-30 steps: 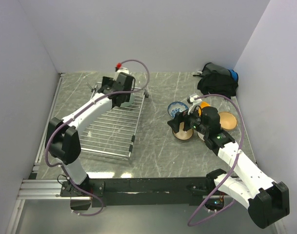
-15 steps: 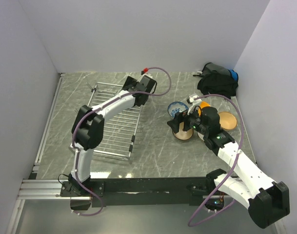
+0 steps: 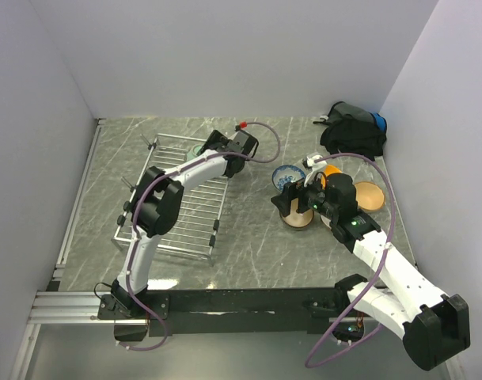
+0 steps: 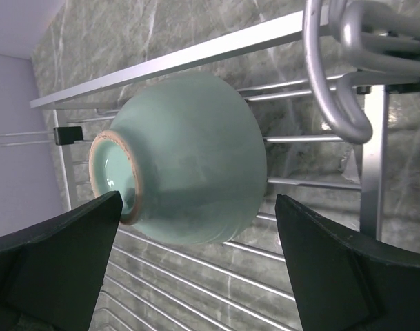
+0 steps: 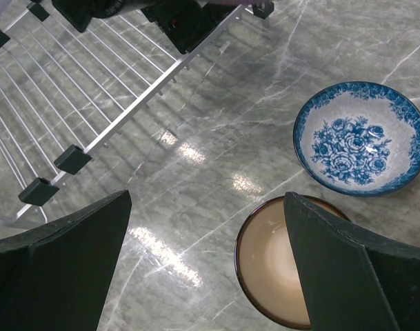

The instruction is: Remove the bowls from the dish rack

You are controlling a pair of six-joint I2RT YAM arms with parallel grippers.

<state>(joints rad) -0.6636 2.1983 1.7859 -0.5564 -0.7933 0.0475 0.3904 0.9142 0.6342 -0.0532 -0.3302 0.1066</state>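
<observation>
The dish rack [image 3: 171, 215] lies at the left of the table. One pale green bowl [image 3: 196, 150] leans on its side at the rack's back right corner, foot ring toward the left in the left wrist view [image 4: 185, 160]. My left gripper [image 3: 212, 142] is open there, its fingers either side of the bowl and just short of it [image 4: 196, 276]. My right gripper [image 3: 293, 198] hovers open and holds nothing [image 5: 210, 269], over a tan bowl with a dark rim [image 5: 275, 272]. A white bowl with a blue pattern [image 5: 361, 138] sits beside it.
More bowls stand right of the rack: an orange one [image 3: 332, 170] and a tan one [image 3: 369, 195]. A black bag [image 3: 353, 131] lies at the back right corner. The rack's right rail [image 5: 158, 86] and black feet [image 5: 73, 158] are close to my right gripper's left.
My left arm has swung right along the rack's back edge and turned its gripper toward the green bowl. The right arm has not moved.
</observation>
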